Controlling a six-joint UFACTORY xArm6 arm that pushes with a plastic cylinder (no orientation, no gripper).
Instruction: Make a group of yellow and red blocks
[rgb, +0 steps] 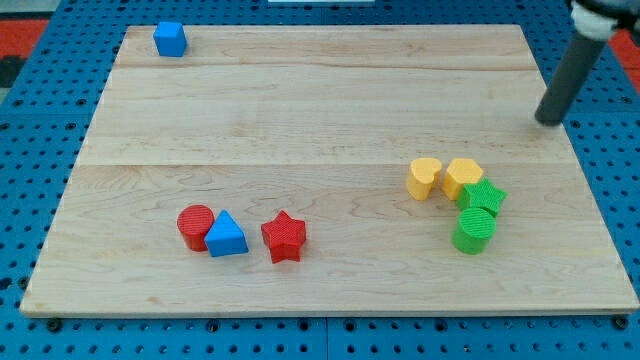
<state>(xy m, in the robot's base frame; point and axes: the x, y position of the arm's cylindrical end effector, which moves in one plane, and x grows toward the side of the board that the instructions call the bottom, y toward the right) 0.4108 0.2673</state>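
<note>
My tip (548, 121) rests on the board at the view's right, above and to the right of the yellow blocks. Two yellow blocks sit side by side at the right: a heart-like one (424, 178) and a hexagon-like one (462, 177). A red cylinder (195, 226) and a red star (284, 236) sit at the lower left, with a blue triangle (227, 236) between them, touching the cylinder.
A green star (483, 197) touches the right yellow block, with a green cylinder (474, 231) just below it. A blue block (170, 39) sits at the top left corner of the wooden board (320, 110).
</note>
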